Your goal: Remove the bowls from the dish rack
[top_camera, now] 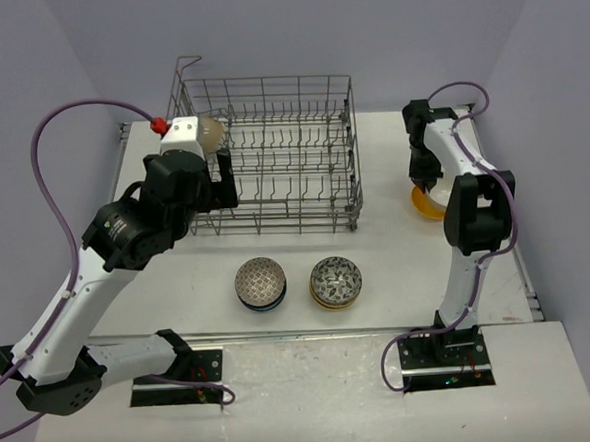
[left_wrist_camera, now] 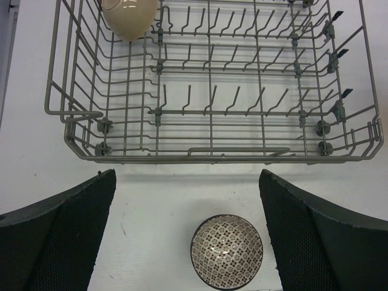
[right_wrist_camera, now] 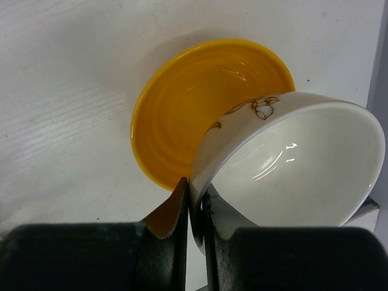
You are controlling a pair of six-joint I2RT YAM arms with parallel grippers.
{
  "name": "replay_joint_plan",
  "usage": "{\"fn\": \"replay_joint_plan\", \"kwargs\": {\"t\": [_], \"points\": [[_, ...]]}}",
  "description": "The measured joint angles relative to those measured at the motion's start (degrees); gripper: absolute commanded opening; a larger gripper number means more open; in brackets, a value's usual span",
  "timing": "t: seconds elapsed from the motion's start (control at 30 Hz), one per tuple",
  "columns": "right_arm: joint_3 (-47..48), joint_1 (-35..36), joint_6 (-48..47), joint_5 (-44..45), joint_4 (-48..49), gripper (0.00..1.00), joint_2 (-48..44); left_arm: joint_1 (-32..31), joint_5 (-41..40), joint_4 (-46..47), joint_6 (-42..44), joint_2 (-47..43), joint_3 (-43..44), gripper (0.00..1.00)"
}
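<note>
Nearly done, judging by the rack [top_camera: 271, 152]: bare of bowls save one beige bowl [left_wrist_camera: 128, 17], leaning in its upper-left corner in the top view. Already out on the tabletop [top_camera: 169, 289]: a blue-based bowl [top_camera: 260, 282] and a yellow-based bowl [top_camera: 336, 282], side by side at lower centre, just clear of the rack's near wall; possibly stacks, hard to tell.

At far right, near the tabletop edge: an orange bowl [right_wrist_camera: 194, 103], with a white bowl [right_wrist_camera: 291, 163] tilted over it, contact unclear, pinched by its rim in the right tool [right_wrist_camera: 194, 191], clamped tight on the wall. Left to do: set the white bowl down, then fetch the beige one.

Left tool [left_wrist_camera: 187, 176] spread wide, holding nothing, hovering at the rack's near-left side. Plenty of bare room between rack and right arm [top_camera: 470, 220]; little to spare right of the orange bowl. Worth minding the tines [left_wrist_camera: 212, 100] and the raised handle [top_camera: 187, 65] beside the beige bowl on the way in.
</note>
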Motion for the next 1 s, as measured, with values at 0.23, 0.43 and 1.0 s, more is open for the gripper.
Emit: {"fn": "replay_joint_plan", "kwargs": {"t": [0.23,0.43,1.0], "points": [[-0.94,1.36,-0.04,1.42,3.39,0.00,0.35,0.00,0.09,1.09,-0.04,-0.15,-1.46,1.00],[0.15,2.32,0.15,1.27,5.03,0.00,3.32,-0.02,0.04,1.18,-0.07,-0.24,-1.86,1.00],[-2.12,3.65,3.08,1.36,5.64,0.14,5.53,-0.02,-0.42,1.88,-0.11,-1.05,-2.80,1.00]]}}
